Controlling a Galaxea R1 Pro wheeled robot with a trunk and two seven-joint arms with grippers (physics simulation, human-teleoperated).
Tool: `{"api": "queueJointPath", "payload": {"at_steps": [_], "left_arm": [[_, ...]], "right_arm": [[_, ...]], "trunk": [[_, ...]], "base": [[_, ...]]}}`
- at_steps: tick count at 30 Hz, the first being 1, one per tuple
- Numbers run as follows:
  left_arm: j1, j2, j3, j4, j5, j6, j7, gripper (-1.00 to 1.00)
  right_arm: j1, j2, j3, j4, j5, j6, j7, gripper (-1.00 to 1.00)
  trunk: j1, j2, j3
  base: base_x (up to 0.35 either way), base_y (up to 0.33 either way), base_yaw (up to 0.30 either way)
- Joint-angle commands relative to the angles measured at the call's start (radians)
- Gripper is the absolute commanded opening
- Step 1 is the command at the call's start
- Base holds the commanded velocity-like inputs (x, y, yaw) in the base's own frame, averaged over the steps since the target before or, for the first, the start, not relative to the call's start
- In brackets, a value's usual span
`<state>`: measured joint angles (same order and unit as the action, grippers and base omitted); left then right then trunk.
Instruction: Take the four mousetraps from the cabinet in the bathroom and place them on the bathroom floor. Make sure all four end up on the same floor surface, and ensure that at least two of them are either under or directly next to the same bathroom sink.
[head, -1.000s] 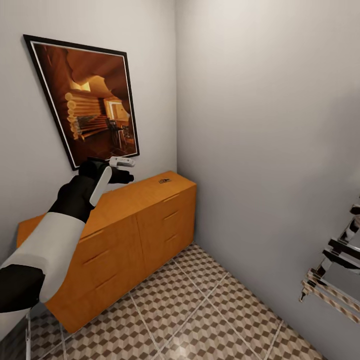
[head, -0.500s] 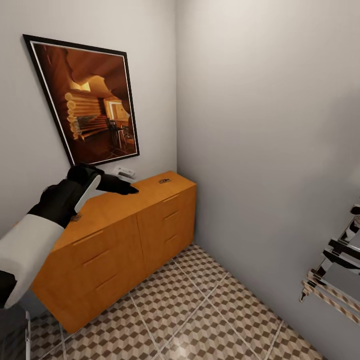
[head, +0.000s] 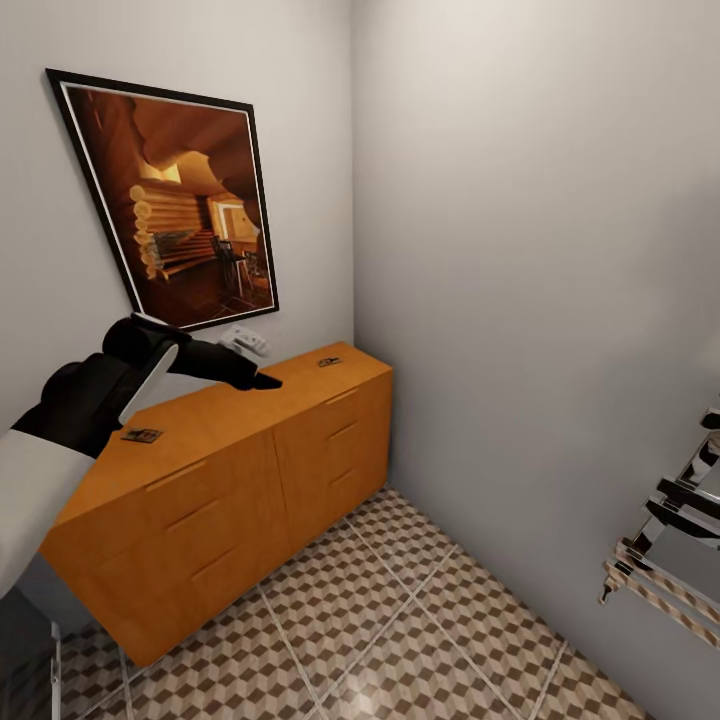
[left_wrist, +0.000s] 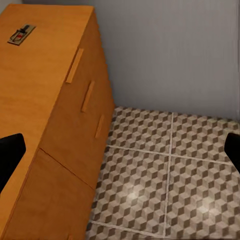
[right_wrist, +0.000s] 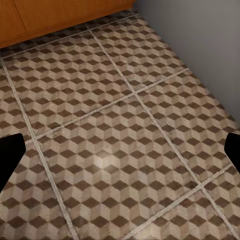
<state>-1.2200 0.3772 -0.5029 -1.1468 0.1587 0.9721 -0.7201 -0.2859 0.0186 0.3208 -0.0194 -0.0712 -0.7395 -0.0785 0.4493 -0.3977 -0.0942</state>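
The left arm now sits lower and further back toward the robot than a second ago, its left gripper (head: 262, 381) pointing out level over the cabinet (head: 230, 470) top instead of raised before the picture. A mousetrap (head: 141, 435) the arm had hidden now shows near the cabinet's near end.

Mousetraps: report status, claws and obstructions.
Left claw open over cabinet; right claw open above floor. Two mousetraps on top. Nothing blocking.

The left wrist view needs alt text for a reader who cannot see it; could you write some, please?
A mousetrap lies on top of an orange-brown wooden cabinet with slim drawer handles. Beside it are the cube-patterned bathroom floor and a grey wall.
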Motion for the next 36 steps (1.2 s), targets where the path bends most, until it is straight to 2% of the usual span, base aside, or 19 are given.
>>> {"api": "queueJointPath", "payload": {"at_steps": [1,3,5,8,9,14,15,21,25,36], "left_arm": [[-0.002,0.001,-0.003,-0.002,-0.005,0.005,-0.010,1.00],[-0.002,0.001,-0.003,-0.003,-0.021,-0.003,-0.024,1.00],[-0.002,0.002,-0.004,-0.004,-0.064,-0.030,-0.047,1.00],[-0.002,0.010,-0.005,-0.004,-0.109,-0.055,-0.080,1.00],[-0.001,0.017,-0.005,-0.003,-0.131,-0.062,-0.107,1.00],[-0.001,0.031,-0.006,-0.003,-0.191,-0.073,-0.195,1.00],[-0.001,0.033,-0.006,-0.003,-0.212,-0.075,-0.216,1.00],[-0.001,0.036,-0.007,-0.003,-0.280,-0.077,-0.248,1.00],[-0.002,0.037,-0.012,-0.001,-0.298,-0.078,-0.252,1.00],[-0.001,0.037,-0.013,-0.004,-0.305,-0.077,-0.256,1.00]], "right_arm": [[-0.001,0.001,0.009,0.001,-0.007,-0.003,-0.004,1.00],[-0.001,0.001,0.010,0.001,-0.007,-0.003,-0.004,1.00],[-0.001,0.002,0.010,0.001,-0.007,-0.003,-0.004,1.00],[-0.001,0.003,0.010,0.001,-0.007,-0.003,-0.004,1.00],[-0.001,0.003,0.010,0.001,-0.007,-0.003,-0.004,1.00],[-0.001,0.003,0.011,0.001,-0.007,-0.003,-0.004,1.00],[-0.001,0.003,0.011,0.001,-0.007,-0.003,-0.004,1.00],[-0.001,0.003,0.011,0.001,-0.007,-0.003,-0.004,1.00],[-0.001,0.003,0.011,0.001,-0.007,-0.003,-0.004,1.00],[-0.001,0.003,0.011,0.001,-0.007,-0.003,-0.004,1.00]], "trunk": [[0.001,-0.002,-0.002],[0.001,-0.002,-0.002],[0.001,-0.002,-0.002],[0.001,-0.002,-0.002],[0.001,-0.002,-0.002],[0.001,-0.002,-0.002],[0.001,-0.002,-0.002],[0.001,-0.002,-0.002],[0.001,-0.002,-0.002],[0.001,-0.002,-0.002]], "base": [[0.000,0.000,0.000],[0.000,0.000,0.000],[0.000,0.000,0.000],[0.000,0.000,0.000],[0.000,0.000,0.000],[0.000,0.000,0.000],[0.000,0.000,0.000],[0.000,0.000,0.000],[0.000,0.000,0.000],[0.019,0.000,0.000]]}}
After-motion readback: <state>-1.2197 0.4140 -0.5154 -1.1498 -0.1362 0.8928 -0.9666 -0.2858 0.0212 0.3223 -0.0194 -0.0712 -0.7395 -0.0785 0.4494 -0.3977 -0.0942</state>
